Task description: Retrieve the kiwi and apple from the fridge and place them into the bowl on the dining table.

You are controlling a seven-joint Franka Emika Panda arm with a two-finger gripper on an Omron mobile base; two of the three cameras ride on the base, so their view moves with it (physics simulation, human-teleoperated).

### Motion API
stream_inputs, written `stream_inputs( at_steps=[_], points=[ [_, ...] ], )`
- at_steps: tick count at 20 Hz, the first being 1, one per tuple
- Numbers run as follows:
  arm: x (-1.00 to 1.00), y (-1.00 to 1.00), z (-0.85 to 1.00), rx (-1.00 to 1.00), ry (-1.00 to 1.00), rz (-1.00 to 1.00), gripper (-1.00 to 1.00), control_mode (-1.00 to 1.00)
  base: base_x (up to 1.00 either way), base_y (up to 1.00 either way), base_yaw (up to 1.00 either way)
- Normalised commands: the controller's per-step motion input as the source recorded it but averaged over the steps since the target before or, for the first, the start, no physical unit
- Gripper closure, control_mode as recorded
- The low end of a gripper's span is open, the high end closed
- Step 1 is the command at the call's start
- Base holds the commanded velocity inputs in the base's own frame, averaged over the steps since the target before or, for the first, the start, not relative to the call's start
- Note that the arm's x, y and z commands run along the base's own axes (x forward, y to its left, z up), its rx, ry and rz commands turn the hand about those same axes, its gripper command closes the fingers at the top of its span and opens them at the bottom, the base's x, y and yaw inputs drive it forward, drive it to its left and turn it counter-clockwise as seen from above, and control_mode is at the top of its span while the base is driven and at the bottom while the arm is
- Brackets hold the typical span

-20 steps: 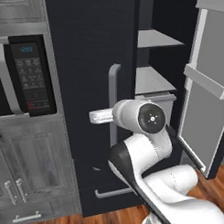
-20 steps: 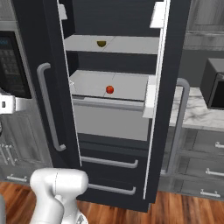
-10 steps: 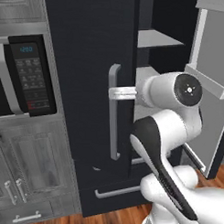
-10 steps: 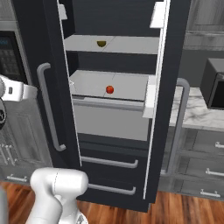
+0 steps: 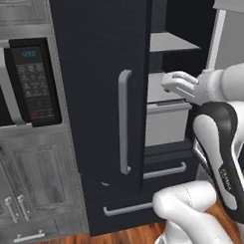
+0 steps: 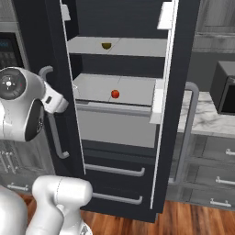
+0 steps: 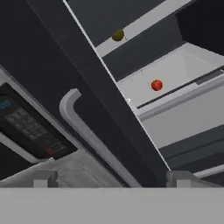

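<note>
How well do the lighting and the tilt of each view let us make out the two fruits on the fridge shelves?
Right base view: even, flat light, level frame; the apple reads sharp red on its pale shelf, the kiwi darker against its own pale shelf. Hand view: rolled, so the shelves slant; apple clear, kiwi small and dim. Left base view: the fridge interior is evenly lit, but neither fruit is in sight.

Kiwi (image 6: 106, 45) on upper fridge (image 6: 121, 23) shelf; apple (image 6: 115, 94) on shelf below; microwave (image 5: 29, 80) left of fridge.

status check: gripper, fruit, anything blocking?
Gripper open, empty, at fridge opening. Apple on middle shelf, kiwi on the shelf above. Doors open, path looks clear.
</note>
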Motion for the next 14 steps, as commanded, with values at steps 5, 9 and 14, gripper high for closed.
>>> stream_inputs(
  at_steps=[5, 9, 14],
  points=[
    [0.02, -0.23, -0.30, 0.37, 0.00, -0.11, -1.00, -1.00, 0.00, 0.00, 0.00],
    [0.06, -0.12, -0.15, 0.36, 0.03, -0.14, -1.00, -1.00, 0.00, 0.00, 0.00],
    [0.13, 0.00, 0.00, 0.37, 0.22, -0.11, -1.00, -1.00, 0.00, 0.00, 0.00]
  ],
)
